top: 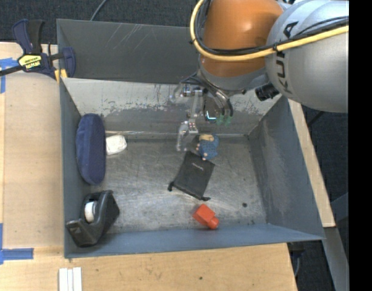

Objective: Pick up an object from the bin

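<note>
A: Front of the bin (pixel 174 240), nearest the viewer?

B: A black tape dispenser (pixel 92 219) in the left corner, holding a white roll. To its right, by the front wall, an orange block (pixel 205 217).

A: And the item under the gripper (pixel 195 141)?

B: A black flat fabric drawstring pouch, roughly rectangular, thin and matt, on the middle of the bin floor. Its long axis runs on a slant from upper right to lower left. The upper short edge points toward the back wall and the gripper. The lower left corner points toward the tape dispenser.

A: Position of the gripper?

B: Directly above the pouch's upper end, hanging below the arm's orange cover (pixel 240 23). A small blue piece (pixel 208 145) with a yellow spot sits at that same end; whether it belongs to the pouch cannot be told.

A: State of the jaws?

B: Cannot be told, nor whether they touch the pouch.

A: Remaining contents?

B: A dark blue oval pouch (pixel 91 147) along the left wall, upright in the view, with a white lump (pixel 116 144) just beside it. Both are well apart from the black pouch.
</note>
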You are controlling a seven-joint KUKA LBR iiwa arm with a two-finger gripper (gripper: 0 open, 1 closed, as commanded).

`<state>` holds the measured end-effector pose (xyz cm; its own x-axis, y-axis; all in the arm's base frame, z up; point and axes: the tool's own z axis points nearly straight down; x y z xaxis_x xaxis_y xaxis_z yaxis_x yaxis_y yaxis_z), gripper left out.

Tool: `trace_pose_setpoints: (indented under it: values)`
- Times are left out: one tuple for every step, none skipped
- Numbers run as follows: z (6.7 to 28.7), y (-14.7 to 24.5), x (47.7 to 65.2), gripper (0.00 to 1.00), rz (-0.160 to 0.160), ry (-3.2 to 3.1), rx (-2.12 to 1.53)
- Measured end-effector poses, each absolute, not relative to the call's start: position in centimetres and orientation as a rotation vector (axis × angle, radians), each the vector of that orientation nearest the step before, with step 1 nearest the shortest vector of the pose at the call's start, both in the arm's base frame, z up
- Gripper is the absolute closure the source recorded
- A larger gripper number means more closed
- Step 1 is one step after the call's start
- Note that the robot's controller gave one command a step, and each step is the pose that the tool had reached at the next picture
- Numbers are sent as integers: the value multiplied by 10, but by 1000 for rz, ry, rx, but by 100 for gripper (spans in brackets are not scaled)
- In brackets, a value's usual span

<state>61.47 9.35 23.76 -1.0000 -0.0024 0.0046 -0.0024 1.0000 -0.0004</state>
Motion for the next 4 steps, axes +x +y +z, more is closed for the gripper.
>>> trace_pose_setpoints:
  values:
    - [85,43,603,0,2,-3129,212]
    - [75,1,555,0,-1,-3109,565]
    - [78,1,558,100,1,-3117,564]
    - [232,33,560,100,1,-3112,516]
